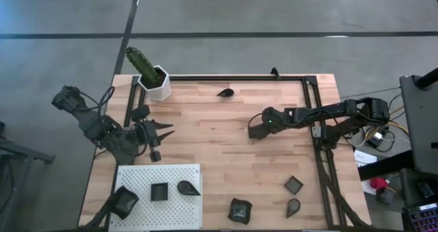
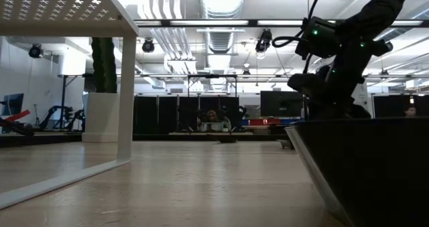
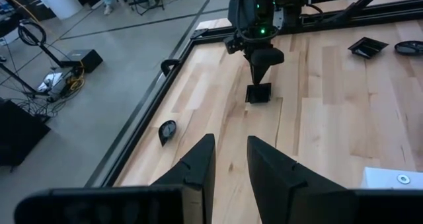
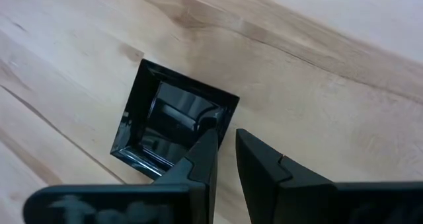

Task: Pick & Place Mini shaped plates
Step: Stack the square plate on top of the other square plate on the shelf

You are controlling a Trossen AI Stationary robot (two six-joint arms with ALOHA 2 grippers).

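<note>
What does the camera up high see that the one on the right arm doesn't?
Only the high view shows the cactus pot, the white board holding three dark plates, the left tool waiting beside it, and loose plates along the near edge. Only the right wrist view shows the square plate close up, one finger inside its rim. Both show the right tool and wooden table.
</note>
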